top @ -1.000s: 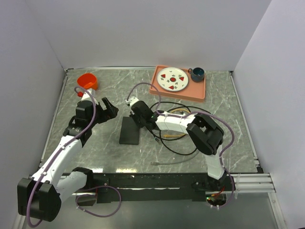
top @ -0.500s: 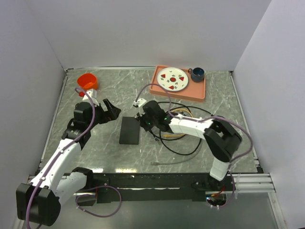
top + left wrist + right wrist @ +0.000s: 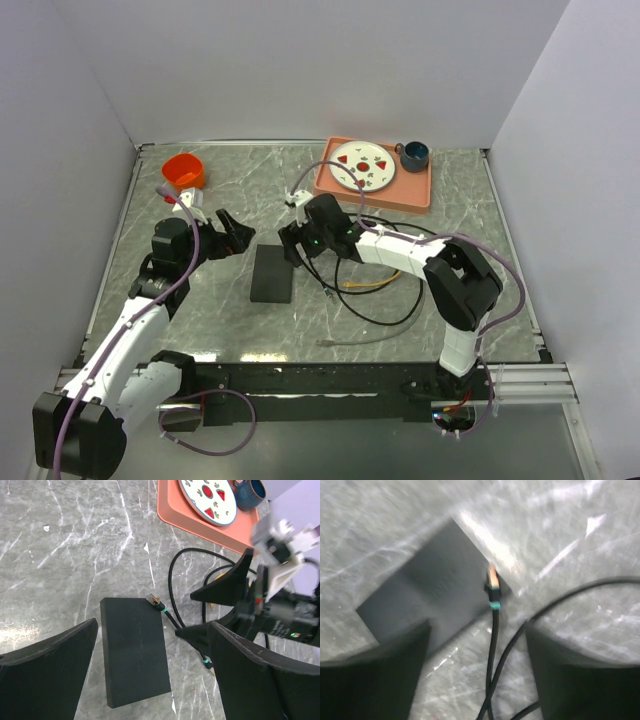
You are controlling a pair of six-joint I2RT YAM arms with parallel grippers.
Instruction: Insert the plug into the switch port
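The right gripper (image 3: pixel 477 629) stands wide, its 2 fingers spread to either side of the black cable (image 3: pixel 491 645) and gripping nothing. The plug (image 3: pixel 491 577) lies free just ahead of those fingertips. It has a pale tip with a teal band behind it, and it rests at a corner of the flat black box (image 3: pixel 427 597). In the left wrist view the tip touches the box's far right corner. Whether it sits in the switch port cannot be told, because the narrow side with the opening does not show clearly. The box lies flat on the marble table (image 3: pixel 220 320), between the 2 arms. The left gripper (image 3: pixel 152 626) hovers just to the box's left, its jaws also wide and holding nothing. The cable loops away toward the salmon tray (image 3: pixel 415 190).
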